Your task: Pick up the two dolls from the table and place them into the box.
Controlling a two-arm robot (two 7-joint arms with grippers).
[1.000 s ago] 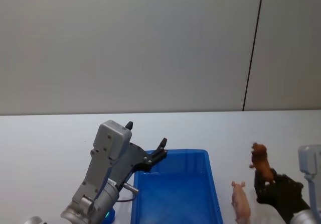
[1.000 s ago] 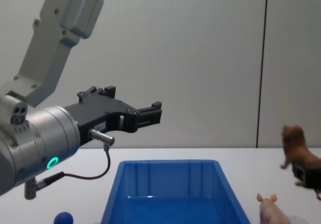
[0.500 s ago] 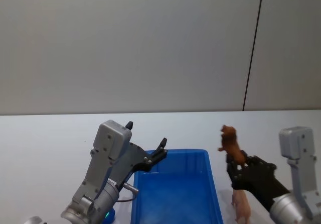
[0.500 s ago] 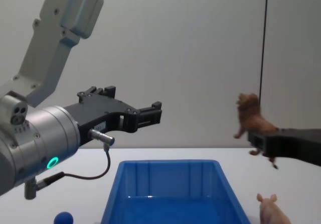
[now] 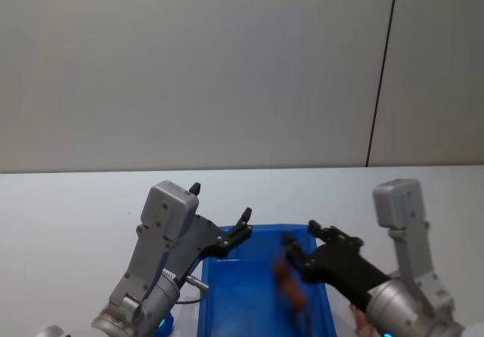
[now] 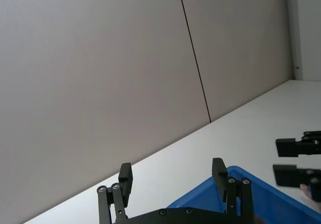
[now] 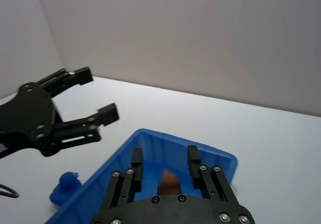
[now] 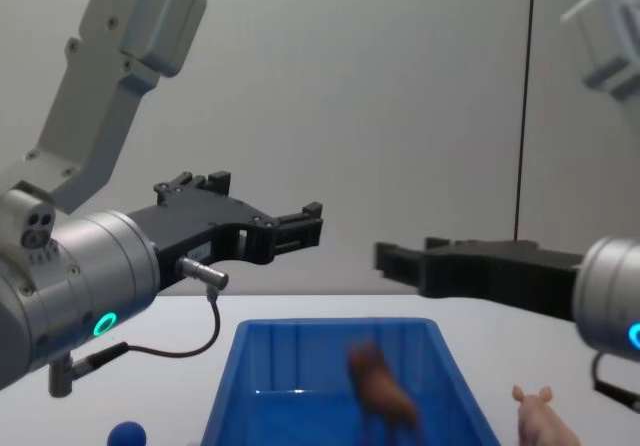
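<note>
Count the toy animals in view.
3. The brown toy is inside the box; the pink pig stands on the table right of it; the blue duck sits left of it. More may be hidden.

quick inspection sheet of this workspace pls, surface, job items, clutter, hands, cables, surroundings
surface: white table, flat and bare at the back
job's things: blue box stands in the middle; brown doll shows blurred inside the box's outline, cannot tell if it is resting; pink doll on the table to the right of the box
clutter: small blue toy on the table left of the box
grippers: left hand open, raised over the box's far left corner, holding nothing; right hand open above the box, over the brown doll
cables: dark cable loops under the left arm's wrist, clear of the box
surroundings: plain grey wall with a dark vertical seam
</note>
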